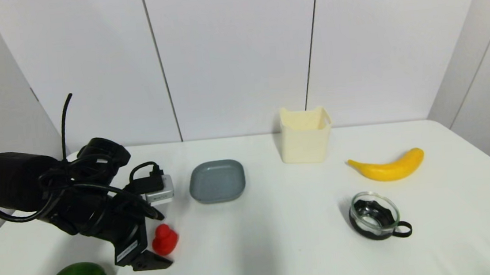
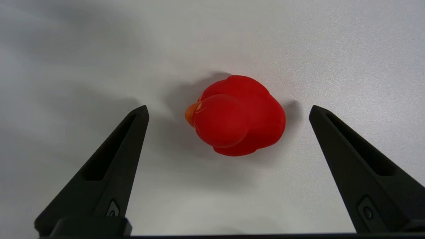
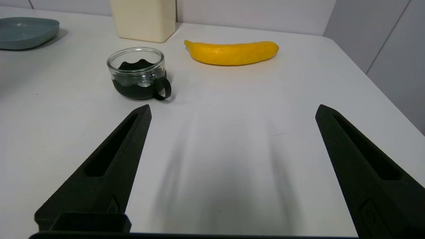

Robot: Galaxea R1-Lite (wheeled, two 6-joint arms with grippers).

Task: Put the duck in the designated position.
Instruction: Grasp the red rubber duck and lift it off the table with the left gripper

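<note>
Two black fingers of the left gripper stand spread wide either side of the red duck, touching nothing. Right gripper hangs released above the table.

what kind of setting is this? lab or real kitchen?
Most likely a lab test bench, not a kitchen: a bare white table backed by plain white panels, holding unrelated props set well apart, such as a red toy duck, a banana and a grey plate.

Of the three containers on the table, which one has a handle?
The glass cup: a black loop handle sticks out from its side. The grey plate and the cream box show none.
</note>
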